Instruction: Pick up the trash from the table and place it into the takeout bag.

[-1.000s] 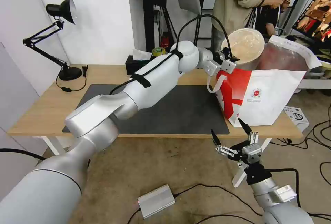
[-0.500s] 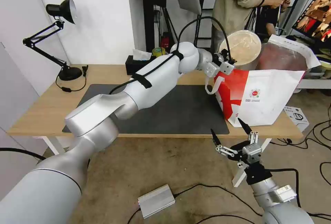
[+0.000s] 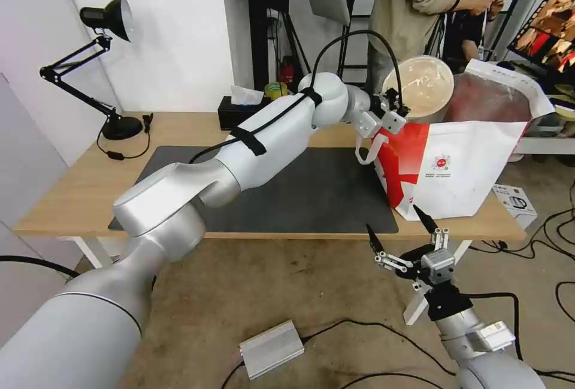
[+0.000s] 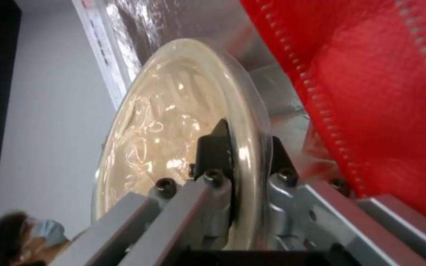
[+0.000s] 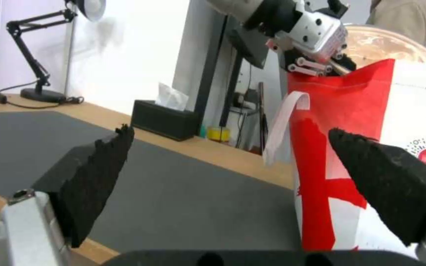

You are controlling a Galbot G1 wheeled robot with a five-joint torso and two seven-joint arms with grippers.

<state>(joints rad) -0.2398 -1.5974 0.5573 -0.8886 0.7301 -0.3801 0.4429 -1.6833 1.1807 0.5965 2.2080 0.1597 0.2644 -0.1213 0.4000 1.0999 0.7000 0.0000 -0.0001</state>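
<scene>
My left gripper (image 3: 392,107) is shut on the rim of the large round white bowl (image 3: 420,86), which stands tilted on edge over the open mouth of the red-and-white takeout bag (image 3: 464,167). In the left wrist view the fingers (image 4: 215,147) pinch the bowl's rim (image 4: 173,118), with the bag's red fabric (image 4: 371,92) and foil lining (image 4: 198,22) close beside it. The bag stands at the right end of the light-wood table (image 3: 90,179). My right gripper (image 3: 402,232) is held open in front of the table's front edge, higher than the table top, with nothing between its fingers (image 5: 100,173).
A dark grey mat (image 3: 311,191) covers the table's middle. A black desk lamp (image 3: 108,47) stands at the far left and a black tissue box (image 3: 239,107) at the back. A silver box (image 3: 272,348) and cables lie on the floor. People stand behind the table.
My left gripper has lowered slightly with the bowl toward the bag's opening. The right arm has not moved.
</scene>
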